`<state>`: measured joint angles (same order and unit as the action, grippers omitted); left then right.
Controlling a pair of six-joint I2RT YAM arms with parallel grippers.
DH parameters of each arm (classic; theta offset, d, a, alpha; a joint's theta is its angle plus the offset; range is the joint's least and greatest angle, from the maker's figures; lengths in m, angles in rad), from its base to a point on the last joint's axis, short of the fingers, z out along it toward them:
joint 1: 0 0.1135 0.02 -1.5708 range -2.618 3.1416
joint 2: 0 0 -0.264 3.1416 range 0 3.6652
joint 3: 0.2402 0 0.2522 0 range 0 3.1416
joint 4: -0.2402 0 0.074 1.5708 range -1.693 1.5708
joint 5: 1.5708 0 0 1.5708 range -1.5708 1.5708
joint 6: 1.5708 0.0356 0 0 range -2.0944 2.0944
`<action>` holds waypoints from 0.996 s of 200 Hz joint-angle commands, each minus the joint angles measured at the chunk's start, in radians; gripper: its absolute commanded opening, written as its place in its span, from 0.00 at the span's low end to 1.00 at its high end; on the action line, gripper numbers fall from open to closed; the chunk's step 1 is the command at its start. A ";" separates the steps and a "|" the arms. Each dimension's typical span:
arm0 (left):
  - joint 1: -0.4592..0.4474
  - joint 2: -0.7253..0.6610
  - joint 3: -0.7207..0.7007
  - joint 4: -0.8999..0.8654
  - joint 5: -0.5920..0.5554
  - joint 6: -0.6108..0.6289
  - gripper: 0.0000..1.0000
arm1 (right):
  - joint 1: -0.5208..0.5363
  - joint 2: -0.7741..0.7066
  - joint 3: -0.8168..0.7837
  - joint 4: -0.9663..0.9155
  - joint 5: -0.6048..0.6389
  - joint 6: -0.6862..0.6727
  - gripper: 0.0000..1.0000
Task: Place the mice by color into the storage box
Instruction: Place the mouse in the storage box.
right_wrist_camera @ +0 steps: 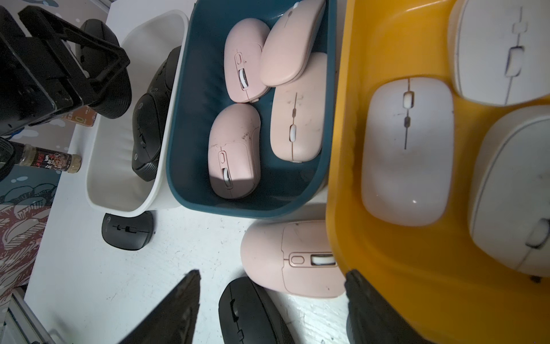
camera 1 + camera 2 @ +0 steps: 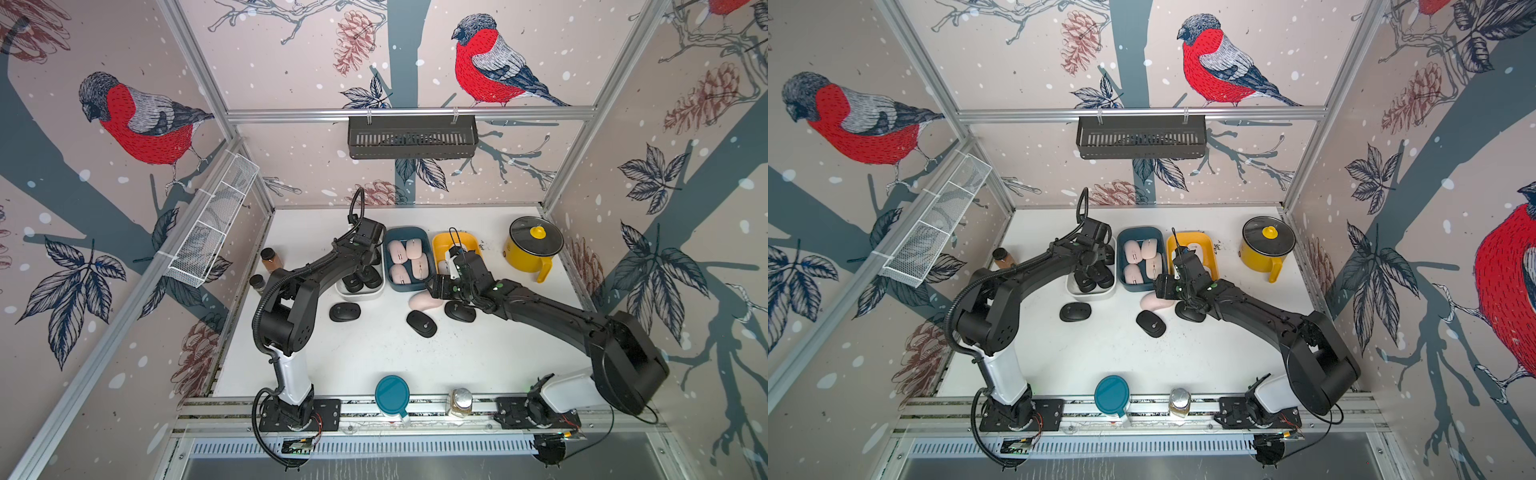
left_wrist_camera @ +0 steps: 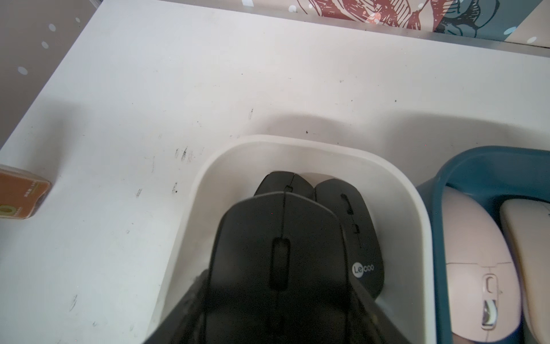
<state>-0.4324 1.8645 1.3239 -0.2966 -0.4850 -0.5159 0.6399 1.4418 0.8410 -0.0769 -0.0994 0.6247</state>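
Note:
Three storage boxes stand in a row at the back: a white box (image 2: 360,293) with black mice, a blue box (image 2: 405,230) with several pink mice (image 1: 235,149), and a yellow box (image 2: 440,241) with white mice (image 1: 407,149). My left gripper (image 3: 279,286) is shut on a black mouse (image 3: 279,238), held over the white box (image 3: 297,143) above two black ones lying inside. My right gripper (image 1: 273,274) is open and empty, low over a pink mouse (image 2: 422,300) and a black mouse (image 2: 459,311) on the table by the yellow box. Two more black mice (image 2: 345,311) (image 2: 421,323) lie loose on the table.
A yellow lidded pot (image 2: 534,245) stands at the back right. Two spice jars (image 2: 271,258) (image 2: 257,284) sit left of the white box. A teal-lidded cup (image 2: 391,395) and a glass jar (image 2: 459,401) stand on the front rail. A wire basket (image 2: 212,224) hangs on the left wall.

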 commanded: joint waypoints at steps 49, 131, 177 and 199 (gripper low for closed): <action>0.011 0.043 0.035 0.041 0.033 0.008 0.56 | -0.005 -0.013 -0.016 0.008 0.003 0.010 0.78; 0.020 0.088 0.068 0.029 0.065 0.010 0.57 | -0.006 -0.009 -0.023 0.017 0.007 0.015 0.78; 0.021 0.101 0.079 0.024 0.077 0.006 0.57 | -0.006 0.001 -0.024 0.028 -0.001 0.021 0.78; 0.023 0.107 0.083 0.022 0.081 0.002 0.58 | -0.006 0.001 -0.022 0.028 -0.001 0.021 0.78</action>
<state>-0.4133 1.9617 1.3968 -0.2752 -0.4156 -0.5018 0.6342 1.4406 0.8165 -0.0689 -0.1009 0.6323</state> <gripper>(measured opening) 0.620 0.778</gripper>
